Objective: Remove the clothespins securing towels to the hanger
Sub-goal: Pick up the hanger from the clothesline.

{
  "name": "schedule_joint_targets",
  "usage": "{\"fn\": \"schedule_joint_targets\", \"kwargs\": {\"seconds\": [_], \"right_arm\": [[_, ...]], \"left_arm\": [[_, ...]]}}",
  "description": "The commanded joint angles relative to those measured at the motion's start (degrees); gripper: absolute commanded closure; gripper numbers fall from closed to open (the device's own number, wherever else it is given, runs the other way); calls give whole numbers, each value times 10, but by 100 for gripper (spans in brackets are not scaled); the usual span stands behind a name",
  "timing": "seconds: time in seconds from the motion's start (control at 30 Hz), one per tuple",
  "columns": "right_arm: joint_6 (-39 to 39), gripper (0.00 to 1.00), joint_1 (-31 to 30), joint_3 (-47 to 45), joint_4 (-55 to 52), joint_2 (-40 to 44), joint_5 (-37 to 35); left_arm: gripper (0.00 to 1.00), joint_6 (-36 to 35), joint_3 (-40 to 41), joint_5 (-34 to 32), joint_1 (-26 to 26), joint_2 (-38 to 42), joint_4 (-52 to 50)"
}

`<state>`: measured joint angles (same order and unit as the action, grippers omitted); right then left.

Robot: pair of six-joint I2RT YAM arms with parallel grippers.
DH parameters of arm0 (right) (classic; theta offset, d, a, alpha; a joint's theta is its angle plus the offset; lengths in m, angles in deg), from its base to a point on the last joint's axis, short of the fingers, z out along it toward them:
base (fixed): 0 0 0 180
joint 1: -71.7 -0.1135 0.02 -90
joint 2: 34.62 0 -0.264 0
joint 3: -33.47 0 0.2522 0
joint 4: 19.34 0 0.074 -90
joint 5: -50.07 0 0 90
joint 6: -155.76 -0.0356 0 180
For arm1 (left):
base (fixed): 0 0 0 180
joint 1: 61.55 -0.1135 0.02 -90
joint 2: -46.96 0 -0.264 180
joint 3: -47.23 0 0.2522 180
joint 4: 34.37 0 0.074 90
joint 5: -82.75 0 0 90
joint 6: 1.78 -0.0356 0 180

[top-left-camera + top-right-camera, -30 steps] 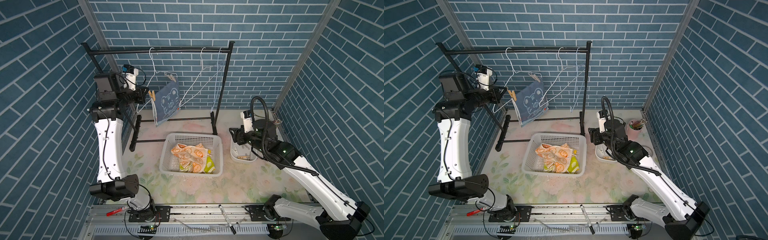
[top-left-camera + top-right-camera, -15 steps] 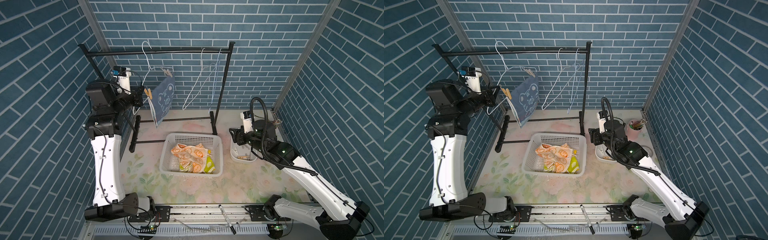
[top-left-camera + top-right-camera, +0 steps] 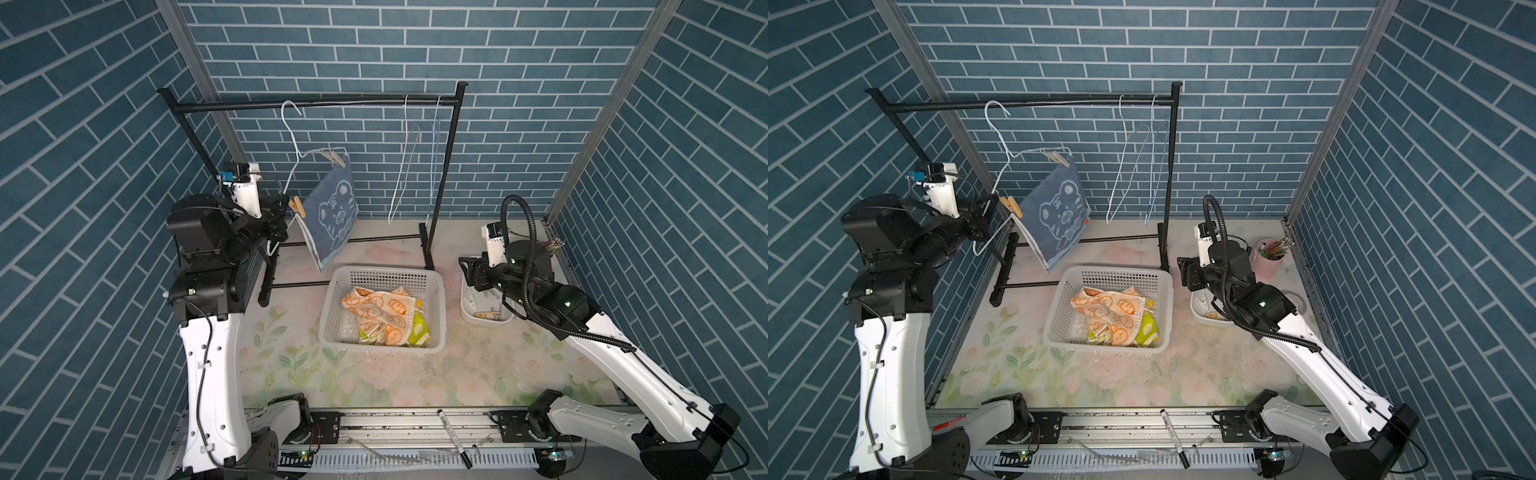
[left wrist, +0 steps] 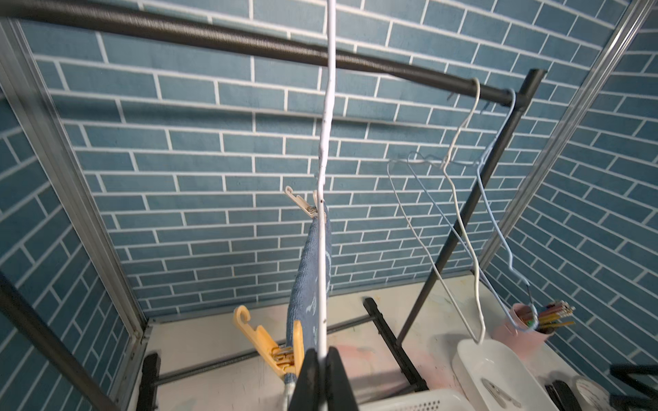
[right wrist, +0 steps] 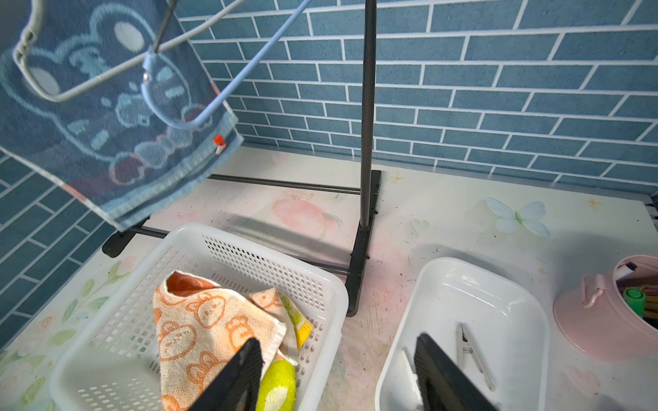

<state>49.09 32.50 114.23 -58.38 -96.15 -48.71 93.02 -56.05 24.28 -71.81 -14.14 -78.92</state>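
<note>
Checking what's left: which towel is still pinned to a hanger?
The denim-blue tiger towel; the orange bunny towel and the yellow-green towel lie in the white basket.

Yellow-green towel (image 3: pixel 419 332) mostly buried under orange towel (image 3: pixel 378 309) in basket (image 3: pixel 384 271). Tray (image 3: pixel 485 322) beside basket half blocked by right arm (image 3: pixel 561 303); clothespins (image 3: pixel 488 314) inside still visible.

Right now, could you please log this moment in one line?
left gripper shut on white hanger | right gripper open near tray | blue towel held by two clothespins | two towels in basket
</note>
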Motion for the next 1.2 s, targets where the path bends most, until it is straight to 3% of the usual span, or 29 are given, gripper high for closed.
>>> {"fn": "schedule_joint_targets", "kwargs": {"seconds": [0.0,0.17,0.27,0.6,0.93,1.03,1.17], "right_arm": [[-14,31,3,3,2,6,3],[-14,31,3,13,2,-6,10],[-21,32,4,15,4,-12,13],[-47,33,3,34,6,-16,68],[-114,40,2,57,41,-31,160],[-156,43,3,65,67,-49,198],[-205,43,2,68,99,-73,227]], "left_arm": [[100,15,30,10,-3,68,-10],[100,5,17,9,2,134,-120],[100,7,7,-16,35,151,-165],[100,67,66,21,39,199,-173],[100,136,208,50,53,231,-109],[100,151,244,35,81,231,-83],[100,129,260,-48,169,210,-72]]}}
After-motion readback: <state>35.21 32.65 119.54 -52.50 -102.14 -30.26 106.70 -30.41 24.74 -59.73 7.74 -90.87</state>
